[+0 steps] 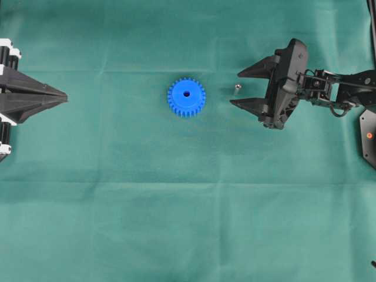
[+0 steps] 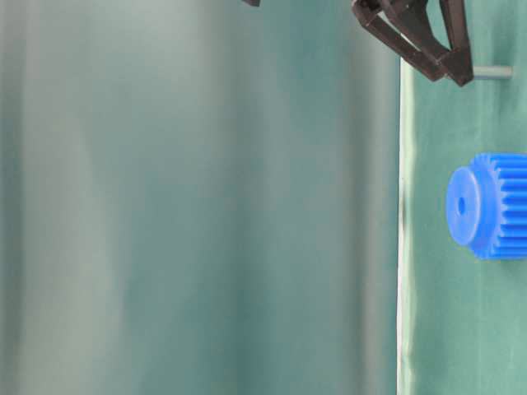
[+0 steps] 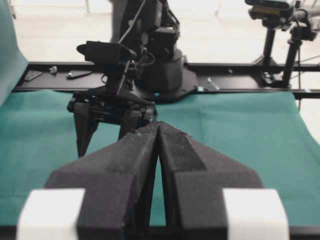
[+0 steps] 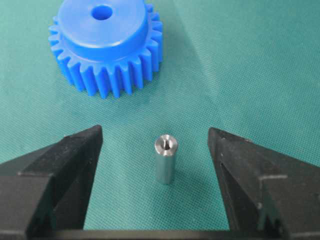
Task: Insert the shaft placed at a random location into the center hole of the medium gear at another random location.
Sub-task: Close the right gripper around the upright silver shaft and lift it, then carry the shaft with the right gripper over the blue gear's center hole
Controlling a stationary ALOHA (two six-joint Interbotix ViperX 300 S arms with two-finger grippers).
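The blue medium gear [image 1: 186, 97] lies flat mid-table, its center hole [image 1: 187, 93] facing up; it also shows in the right wrist view [image 4: 106, 46] and the table-level view [image 2: 492, 206]. The shaft [image 1: 236, 89] stands upright on the cloth to the gear's right. In the right wrist view the shaft [image 4: 165, 159] stands between my open fingers, touching neither. My right gripper [image 1: 237, 88] is open around it, also in the right wrist view [image 4: 155, 137]. My left gripper [image 1: 63, 96] is shut and empty at the far left, also in the left wrist view [image 3: 158, 123].
Green cloth [image 1: 176, 205] covers the whole table. The right arm's base and a black plate [image 1: 368, 135] sit at the right edge. In the left wrist view the right arm [image 3: 115, 100] stands opposite, with a black rail [image 3: 240, 80] behind it.
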